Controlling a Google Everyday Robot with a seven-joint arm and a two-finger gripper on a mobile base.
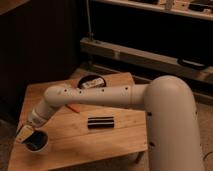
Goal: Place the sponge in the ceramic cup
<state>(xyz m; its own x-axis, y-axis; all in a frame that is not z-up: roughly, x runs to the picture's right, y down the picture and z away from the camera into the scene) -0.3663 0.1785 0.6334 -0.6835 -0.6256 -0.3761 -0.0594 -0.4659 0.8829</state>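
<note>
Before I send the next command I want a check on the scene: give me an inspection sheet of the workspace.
Surface: wooden table, low, carrying all the things below.
Job's things: cup upright at the table's near left corner; sponge apparently inside it.
Clutter: black bar mid-table; dark bowl at the far edge; orange thing partly hidden under the arm.
Grippers: gripper at the cup's left rim, over the table corner.
Cables: a thin dark one on the floor at the right edge.
Surroundings: long ledge and shelving behind the table; room dim.
</note>
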